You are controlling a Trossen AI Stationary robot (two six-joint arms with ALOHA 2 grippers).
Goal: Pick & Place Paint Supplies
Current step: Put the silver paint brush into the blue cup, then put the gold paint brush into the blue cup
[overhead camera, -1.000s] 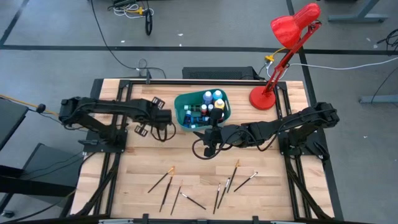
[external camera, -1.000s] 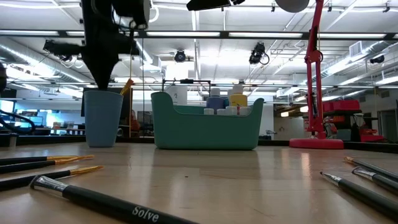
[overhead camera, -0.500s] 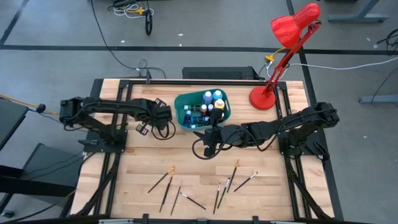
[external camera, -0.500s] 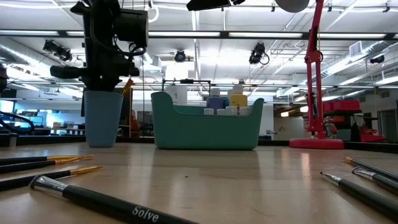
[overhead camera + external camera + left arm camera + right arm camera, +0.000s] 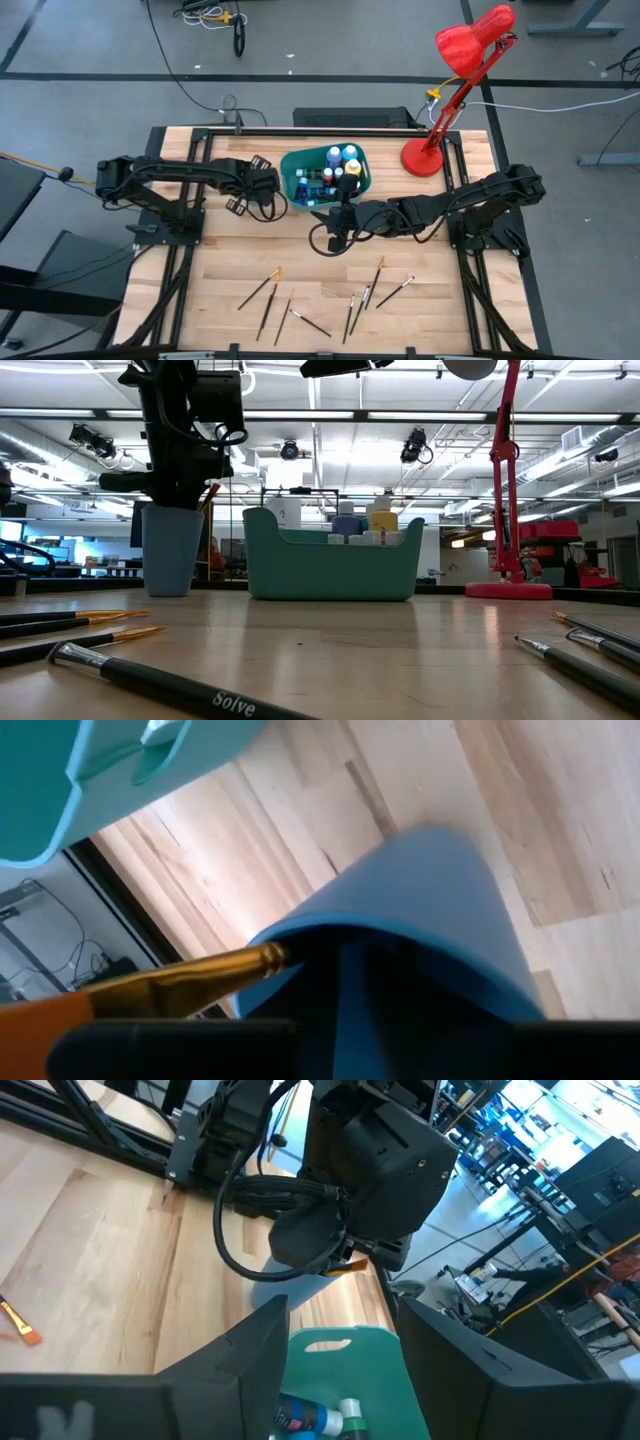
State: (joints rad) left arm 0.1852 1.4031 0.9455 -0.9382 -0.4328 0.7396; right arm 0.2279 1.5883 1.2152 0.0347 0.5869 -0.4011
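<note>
Left gripper (image 5: 180, 480) hovering over cup (image 5: 167, 550), brush (image 5: 170, 982) inside; finger state unclear. Right gripper (image 5: 335, 1350) standing apart, empty. Brushes (image 5: 305, 300) light, thin, rolling easily; taking mid-handle best.

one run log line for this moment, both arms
left pincer: over blue cup, brush in cup | right pincer: open, beside bin | brushes on table

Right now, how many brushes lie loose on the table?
8: four brushes left of centre, four right. Another sticks out of the cup; more may be hidden.
</note>
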